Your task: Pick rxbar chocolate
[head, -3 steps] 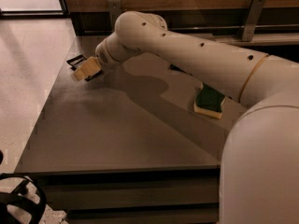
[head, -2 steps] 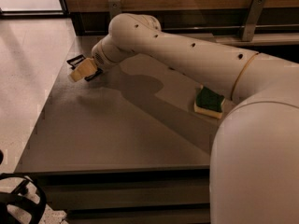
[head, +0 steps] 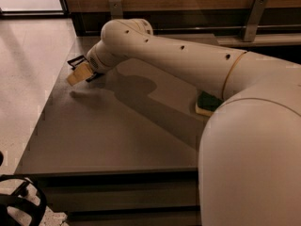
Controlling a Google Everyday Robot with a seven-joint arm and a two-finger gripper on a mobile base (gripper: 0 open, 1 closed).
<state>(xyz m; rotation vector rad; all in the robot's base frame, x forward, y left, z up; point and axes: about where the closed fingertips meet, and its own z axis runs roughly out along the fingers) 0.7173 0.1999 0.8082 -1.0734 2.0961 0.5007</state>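
Note:
My gripper [head: 78,72] hangs low over the far left part of the grey table [head: 103,140], close to its left edge. My pale arm reaches to it from the right and covers much of the table's far side. No black wrapper bar shows anywhere; the rxbar chocolate is hidden or out of view. I see nothing held in the gripper.
A green and yellow sponge [head: 206,103] lies on the table at the right, partly covered by my arm. A wooden wall with metal brackets [head: 254,18] runs along the back. Pale floor [head: 23,69] lies to the left of the table's edge.
The gripper has moved a little to the left and toward the camera, nearer the table's left edge. The arm has swung with it and now covers more of the sponge.

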